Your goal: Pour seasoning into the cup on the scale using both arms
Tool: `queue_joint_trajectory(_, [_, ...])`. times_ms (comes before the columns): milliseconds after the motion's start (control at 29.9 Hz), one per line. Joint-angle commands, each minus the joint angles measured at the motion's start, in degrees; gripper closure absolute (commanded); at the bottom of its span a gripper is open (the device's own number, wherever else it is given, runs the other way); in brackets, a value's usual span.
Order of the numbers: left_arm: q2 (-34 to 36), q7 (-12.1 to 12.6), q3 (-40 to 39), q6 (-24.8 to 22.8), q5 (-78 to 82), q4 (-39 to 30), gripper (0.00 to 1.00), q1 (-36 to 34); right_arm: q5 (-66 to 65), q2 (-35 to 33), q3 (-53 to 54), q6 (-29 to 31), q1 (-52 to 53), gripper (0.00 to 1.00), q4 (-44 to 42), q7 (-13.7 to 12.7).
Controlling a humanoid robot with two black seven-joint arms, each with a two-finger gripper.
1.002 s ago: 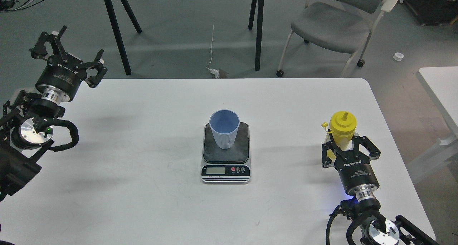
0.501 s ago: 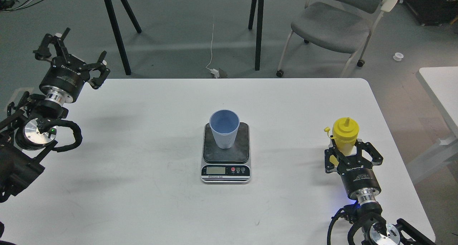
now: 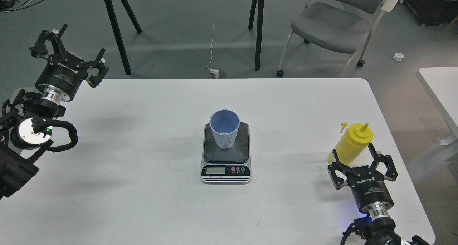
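The pale blue ribbed cup (image 3: 224, 132) stands upright on the dark platform of the scale (image 3: 225, 166) at the table's middle. The yellow squeeze bottle (image 3: 351, 142) is at the right, leaning with its nozzle to the upper right; its tethered cap hangs off to the left. My right gripper (image 3: 357, 158) is just in front of the bottle's base, its fingers spread wide on either side and not pressing the bottle. My left gripper (image 3: 71, 46) is open and empty, held up over the table's far left corner.
The white table (image 3: 143, 187) ends close to the right of the bottle. A grey chair (image 3: 331, 27) and black table legs (image 3: 116, 30) stand on the floor beyond the far edge. Another white table's corner (image 3: 442, 84) is at the right.
My right gripper has drawn back toward the near edge and spread its fingers. The bottle has come lower and now leans to the right instead of standing upright. The left arm has barely shifted.
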Motion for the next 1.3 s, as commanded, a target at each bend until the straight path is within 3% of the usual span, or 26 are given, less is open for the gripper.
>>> queue_joint_trajectory(0, [0.0,0.0,0.0,0.2,0.0,-0.3,0.01,0.0,-0.3,-2.9,-0.3,0.0,-4.4,0.01,2.2,0.0])
queue_joint_trajectory(368, [0.1,0.1,-0.8,-0.5,-0.1,-0.3,0.0,0.0,-1.1,-16.8,5.4,0.0,-6.1,0.01,0.1,-0.1])
queue_joint_trajectory(568, [0.1,0.1,-0.8,-0.9,-0.7,-0.2,0.01,0.7,-3.3,-23.5,4.3,0.0,11.5,0.0,-17.1,-0.6])
queue_joint_trajectory(702, [-0.3,0.1,-1.2,-1.0,-0.8,0.0,0.01,0.8,-3.4,-22.1,0.6,0.0,25.9,0.0,-31.7,0.1])
queue_joint_trajectory(869, [-0.8,0.2,-2.2,-1.0,-0.9,0.7,0.01,1.0,-3.5,-18.4,-0.2,0.0,35.3,0.0,-37.4,0.0])
queue_joint_trajectory(969, [-1.5,0.1,-2.3,-1.0,-1.0,1.0,0.01,1.1,-3.6,-18.0,-1.3,0.0,39.0,0.0,-38.9,-1.7])
queue_joint_trajectory(1103, [-3.5,0.1,-2.7,-1.0,-1.9,2.6,0.01,1.2,-2.8,-17.0,-5.4,0.0,45.2,0.0,-41.9,-6.9])
queue_joint_trajectory(1270, [-4.4,0.1,-2.7,-1.0,-2.3,2.9,0.01,1.4,-2.7,-13.4,-5.2,0.0,46.3,0.0,-45.1,-6.7])
